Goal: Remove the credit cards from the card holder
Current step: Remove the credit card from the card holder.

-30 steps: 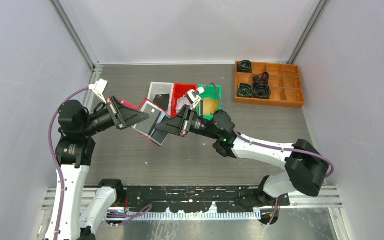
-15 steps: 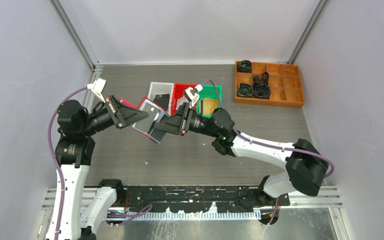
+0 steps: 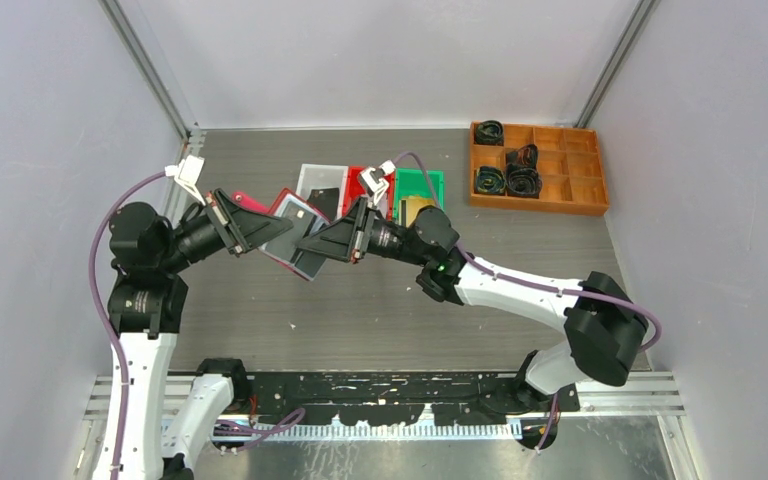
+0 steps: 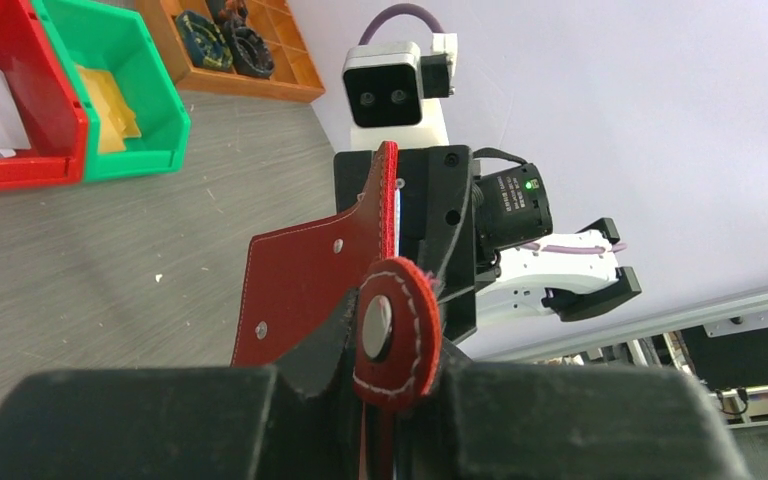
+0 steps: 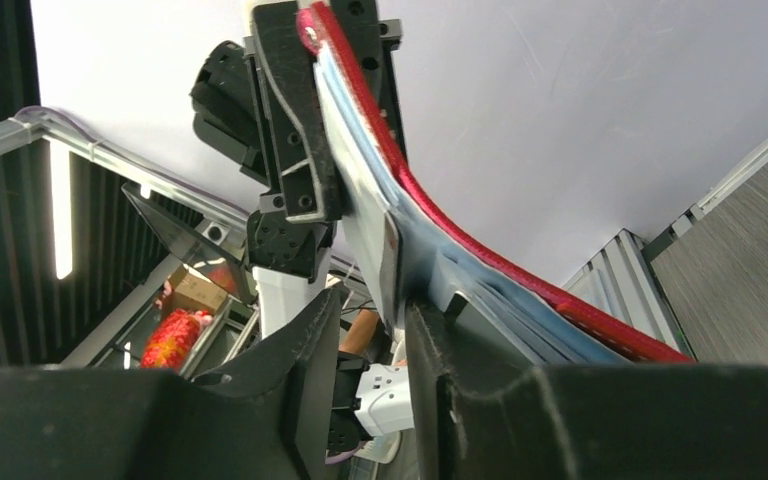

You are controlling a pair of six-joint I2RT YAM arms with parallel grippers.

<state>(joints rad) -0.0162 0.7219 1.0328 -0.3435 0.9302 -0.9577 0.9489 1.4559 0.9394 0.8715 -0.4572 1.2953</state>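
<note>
**Red card holder held up between both arms**

The card holder (image 3: 298,232) is off the table (image 3: 380,310), in the air left of centre in the top view, with one gripper at each end. It is folded open, red skin on the outside and a grey, sleeved inside facing the overhead camera.

The left gripper (image 3: 282,227) comes in from the left of the frame and is clenched on the holder's upper-left end. In the left wrist view the round snap tab (image 4: 395,335) sits right between its two dark fingers (image 4: 140,420), and the red flap stands edge-on above them.

The right gripper (image 3: 312,248) reaches in from the right and meets the holder's lower-right edge. In the right wrist view the holder curves from the top of the frame down to the lower right, and the pale blue plastic sleeves (image 5: 358,200) lie against its inner face. One pale edge runs down into the narrow slot between the right fingers (image 5: 465,385). It lies against one finger; I cannot tell whether the fingers are actually pinching it.

Behind the holder, in the upper middle of the top view, a clear bin (image 3: 318,178), a red bin (image 3: 355,172) and a green bin (image 3: 438,178) stand in a row. A wooden tray (image 3: 570,165) with dark coils sits at the upper right.
</note>
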